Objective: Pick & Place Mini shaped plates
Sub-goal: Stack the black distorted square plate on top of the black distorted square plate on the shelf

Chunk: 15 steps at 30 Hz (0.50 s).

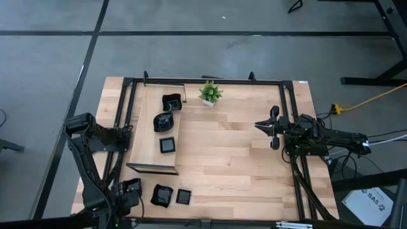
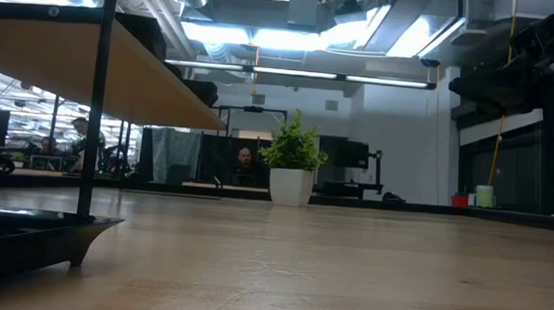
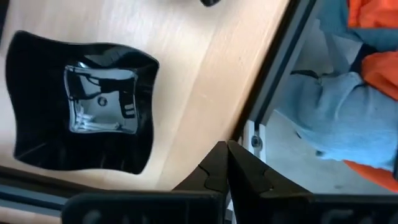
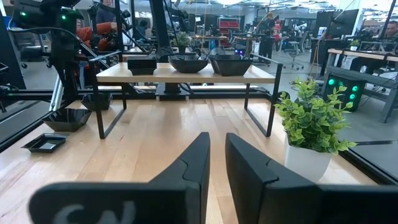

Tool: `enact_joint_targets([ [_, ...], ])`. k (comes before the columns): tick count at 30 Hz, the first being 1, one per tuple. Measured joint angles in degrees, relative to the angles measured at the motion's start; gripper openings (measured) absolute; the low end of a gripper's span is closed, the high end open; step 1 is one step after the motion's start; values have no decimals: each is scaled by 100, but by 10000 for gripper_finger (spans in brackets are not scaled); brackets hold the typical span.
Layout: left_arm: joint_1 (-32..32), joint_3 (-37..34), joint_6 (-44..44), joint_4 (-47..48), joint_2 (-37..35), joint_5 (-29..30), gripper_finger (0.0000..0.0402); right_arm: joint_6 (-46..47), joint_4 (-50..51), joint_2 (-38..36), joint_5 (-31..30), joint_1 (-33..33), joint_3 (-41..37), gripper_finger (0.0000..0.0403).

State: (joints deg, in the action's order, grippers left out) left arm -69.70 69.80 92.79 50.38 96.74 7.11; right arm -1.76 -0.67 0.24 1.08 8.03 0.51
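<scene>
Three black plates [image 1: 168,121] are held on the shelf [image 1: 141,137], upper left; left gripper [image 1: 130,189] clenched empty, lower left; right gripper [image 1: 267,126] slightly parted, empty, at right.

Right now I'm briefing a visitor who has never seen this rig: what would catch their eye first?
Probably the raised wooden shelf on the table's left side, carrying three glossy black mini plates. Next, the small green potted plant at the far edge, and three more plates on the table in front of the shelf, beside the shut left gripper. The right gripper waits at the right.
</scene>
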Motion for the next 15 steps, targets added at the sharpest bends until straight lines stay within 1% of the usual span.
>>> enact_joint_targets([
  [4, -34, 0, -4, 95, 9, 16, 3, 0, -1, 0, 0, -1, 0, 53],
  [10, -32, 0, -399, 277, 9, 16, 6, 0, 0, 0, 0, -1, 0, 53],
  [15, -32, -2, -581, 531, 14, 34, 29, 0, 0, -1, 0, -1, 0, 53],
])
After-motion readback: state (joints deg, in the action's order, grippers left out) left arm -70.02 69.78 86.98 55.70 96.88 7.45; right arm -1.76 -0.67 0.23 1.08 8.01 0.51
